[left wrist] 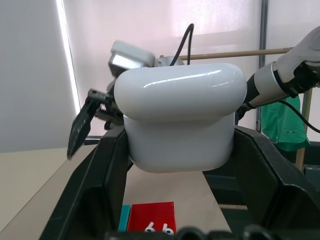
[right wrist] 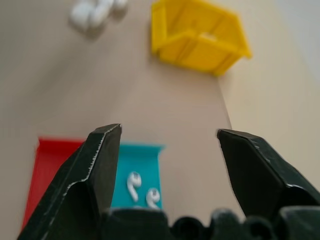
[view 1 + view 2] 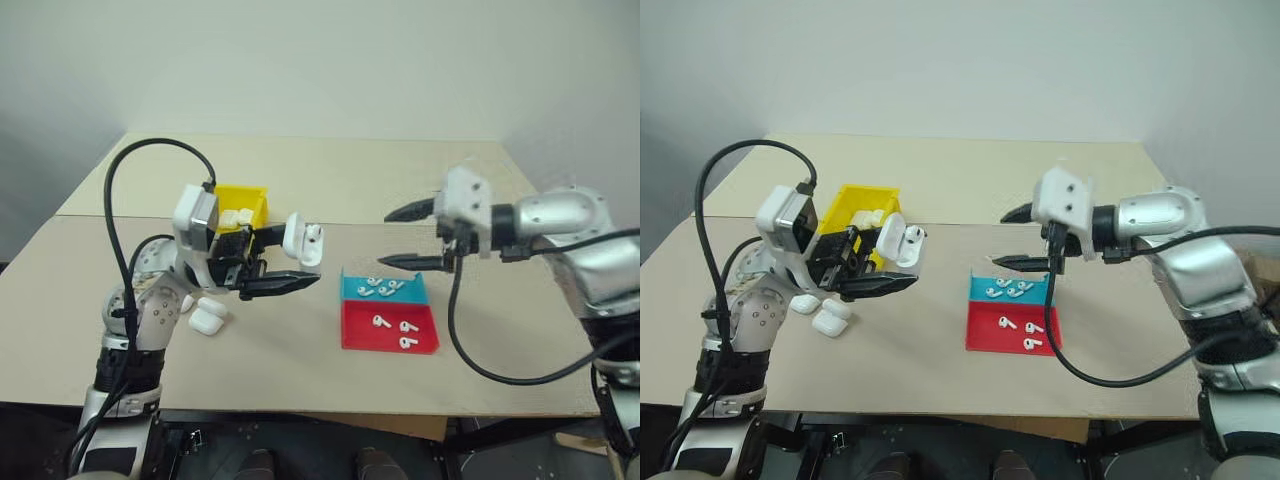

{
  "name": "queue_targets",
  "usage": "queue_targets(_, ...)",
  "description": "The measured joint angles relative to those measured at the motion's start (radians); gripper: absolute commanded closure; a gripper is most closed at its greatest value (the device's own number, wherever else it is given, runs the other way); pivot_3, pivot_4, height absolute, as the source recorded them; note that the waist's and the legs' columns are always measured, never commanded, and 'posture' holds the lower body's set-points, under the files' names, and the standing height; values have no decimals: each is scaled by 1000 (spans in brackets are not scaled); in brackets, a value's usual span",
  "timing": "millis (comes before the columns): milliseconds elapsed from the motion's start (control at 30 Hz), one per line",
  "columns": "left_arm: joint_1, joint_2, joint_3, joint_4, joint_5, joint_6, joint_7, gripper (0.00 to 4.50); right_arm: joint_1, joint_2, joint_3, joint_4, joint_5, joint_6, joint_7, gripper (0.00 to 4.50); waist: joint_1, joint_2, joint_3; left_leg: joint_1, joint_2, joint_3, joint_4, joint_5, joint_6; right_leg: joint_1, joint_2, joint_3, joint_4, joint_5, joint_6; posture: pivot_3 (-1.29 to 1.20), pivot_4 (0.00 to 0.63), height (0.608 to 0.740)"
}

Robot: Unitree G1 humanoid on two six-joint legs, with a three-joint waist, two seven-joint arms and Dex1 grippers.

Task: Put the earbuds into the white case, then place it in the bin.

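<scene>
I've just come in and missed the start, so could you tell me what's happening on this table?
The robot's left hand holds a white case with its lid flipped open, raised above the table. The right hand is open and empty, above the blue tray and red tray, which hold loose earbuds. The yellow bin sits behind the left arm, with spare cases in front of it.

I seem to be working in a plain lab or test room. My beige tabletop [image 3: 300,190] stands against a bare pale wall [image 3: 320,60] and carries sorting trays. Beyond that tabletop, my left wrist view shows bright blinds [image 1: 165,30] and a green cloth [image 1: 286,122] hanging.
</scene>
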Motion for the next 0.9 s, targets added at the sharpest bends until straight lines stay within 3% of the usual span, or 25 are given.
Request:
queue_targets(100, 10, 3, 2, -20, -5, 0, 10, 1715, -108, 64, 108, 203, -136, -190, 115, 2603, -6, 0, 0, 0, 0, 0, 0, 0, 0, 0, 0, 0, 0, 0, 0, 0, 150, 740)
queue_targets(300, 44, 14, 13, -66, -13, 1, 39, 1715, -203, 185, 251, 582, -364, -510, 191, 2603, 1, 0, 1, -1, 0, -1, 0, 0, 0, 0, -1, -1, 0, 0, 0, 0, 150, 740)
queue_targets(467, 63, 25, 22, -94, -34, 5, 57, 1715, -283, 266, 276, 806, -466, -626, 181, 2603, 4, 1, 2, 0, -1, -1, 0, 0, -1, 0, -1, -1, 1, 0, 0, 0, 150, 740)
queue_targets(900, 83, 49, 24, -115, -50, 5, 87, 1715, -315, 333, 273, 993, -564, -735, 155, 2603, 8, 1, 2, 0, -1, -1, 0, 0, -1, 0, -1, -1, 2, 0, 0, 0, 150, 740)
